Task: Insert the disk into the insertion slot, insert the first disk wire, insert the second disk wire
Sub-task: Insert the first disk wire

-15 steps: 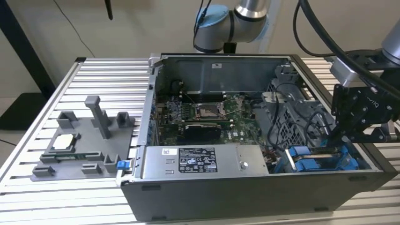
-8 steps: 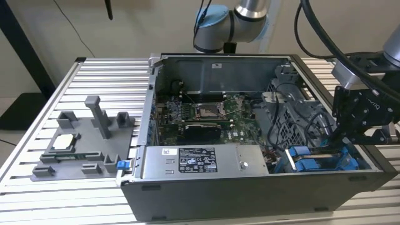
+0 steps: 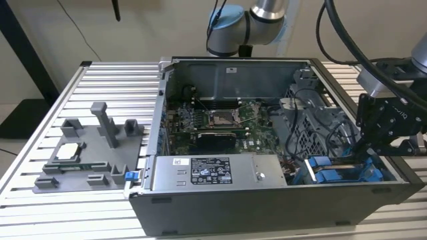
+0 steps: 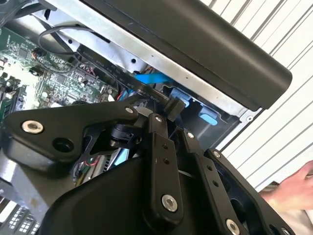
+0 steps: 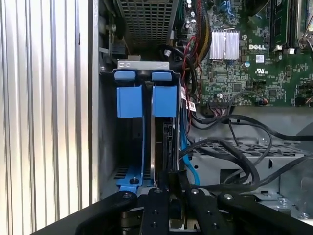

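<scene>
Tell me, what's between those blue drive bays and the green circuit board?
A bundle of black and red wires runs between the blue drive bays and the green circuit board, in the first wrist view.

You're working under soft, even room light from above. The tabletop [image 3: 100,80] slats far from the tool [image 4: 171,105] come up bright with a mild sheen. In the second wrist view, the slats beyond the tool are nearly washed out to white. Inside the computer case [image 3: 233,80] the light falls off. In the first wrist view, the depths just ahead of the tool lie in heavy shadow. The tool's black links carry small white glints on their pins.
</scene>
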You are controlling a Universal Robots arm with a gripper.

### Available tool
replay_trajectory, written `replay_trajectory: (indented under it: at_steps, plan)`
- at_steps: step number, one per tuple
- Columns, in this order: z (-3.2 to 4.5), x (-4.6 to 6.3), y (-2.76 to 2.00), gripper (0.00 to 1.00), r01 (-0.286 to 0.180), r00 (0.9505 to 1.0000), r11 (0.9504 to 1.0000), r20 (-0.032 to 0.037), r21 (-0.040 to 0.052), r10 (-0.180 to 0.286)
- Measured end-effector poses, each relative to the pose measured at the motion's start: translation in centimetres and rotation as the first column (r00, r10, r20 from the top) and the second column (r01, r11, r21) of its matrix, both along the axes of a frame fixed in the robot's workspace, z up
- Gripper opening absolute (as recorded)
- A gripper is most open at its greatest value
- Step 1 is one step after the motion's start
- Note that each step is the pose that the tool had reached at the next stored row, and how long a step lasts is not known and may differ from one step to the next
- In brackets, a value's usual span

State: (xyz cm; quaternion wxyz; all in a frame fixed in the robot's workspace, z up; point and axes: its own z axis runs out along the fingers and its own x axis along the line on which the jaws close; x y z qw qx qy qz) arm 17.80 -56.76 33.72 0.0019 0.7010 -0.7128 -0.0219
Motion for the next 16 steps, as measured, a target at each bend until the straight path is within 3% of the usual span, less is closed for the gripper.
replay_trajectory:
  at_steps: [5, 10, 16]
  plan:
    - [-0.04, 0.1, -0.21, 0.0, 0.0, 1.0, 1.0, -0.0031, 0.0015, 0.0]
    - [1.03, -0.7, -0.23, 0.0, 0.002, 1.0, 1.0, -0.0032, 0.0049, -0.002]
    - [1.02, -1.2, -0.46, 0.0, 0.002, 1.0, 1.0, -0.0024, 0.0059, -0.002]
